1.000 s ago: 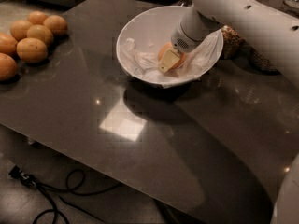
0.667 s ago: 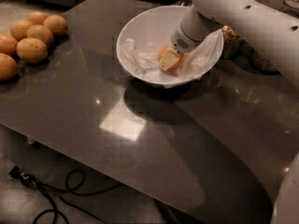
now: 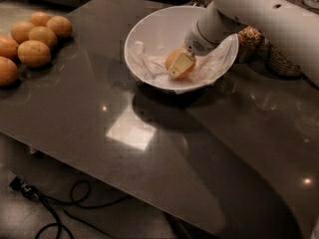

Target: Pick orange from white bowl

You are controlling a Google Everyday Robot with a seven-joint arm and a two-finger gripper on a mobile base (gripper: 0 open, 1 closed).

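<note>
The white bowl (image 3: 144, 26) stands on the dark table at the back centre, with a crumpled white plastic liner (image 3: 144, 61) inside. The orange (image 3: 171, 59) is inside the bowl, right of centre. My gripper (image 3: 178, 69) reaches down into the bowl from the upper right on a white arm (image 3: 259, 9). It is shut on the orange, with one pale finger (image 3: 180, 65) across the fruit's front and the other hidden behind it.
Several yellower, mottled oranges (image 3: 35, 41) lie grouped at the table's far left. Glass jars of grain (image 3: 249, 41) stand behind the bowl at the right. The table's front edge runs diagonally; a black cable (image 3: 60, 203) lies on the floor below.
The gripper has shifted slightly inside the bowl, and more of the orange now shows to the left of the finger. The bowl has not moved.
</note>
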